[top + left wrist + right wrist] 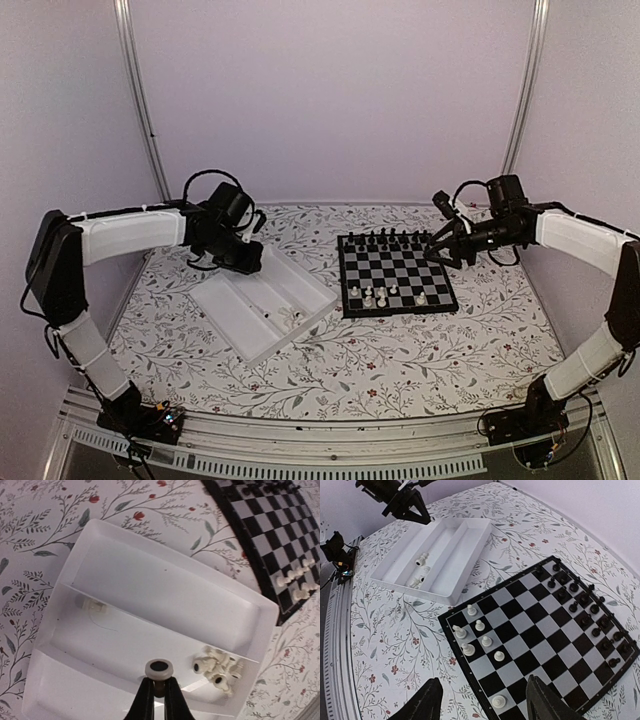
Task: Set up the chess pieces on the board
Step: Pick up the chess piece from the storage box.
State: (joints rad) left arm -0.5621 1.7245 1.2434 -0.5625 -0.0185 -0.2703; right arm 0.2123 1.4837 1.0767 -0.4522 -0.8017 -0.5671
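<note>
the left gripper (159, 681) pinches one tiny white chess piece (159, 668) above the tray (165, 587); light, hard and slick, it likely wants a grip on its waist. the right gripper (482, 700) hangs spread over the board (540, 625).

The board (400, 270) is chequered black and grey-white, bordered in black. White chess pieces (468, 649) and black chessmen (386, 240) are noted. The tray (232, 300) is white; the desk (400, 365) is printed with leafy floral sprigs.

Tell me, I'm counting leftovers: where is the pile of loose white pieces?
In the left wrist view, the pile lies lower right, in the white tray's middle compartment, at the end nearest the board.
</note>
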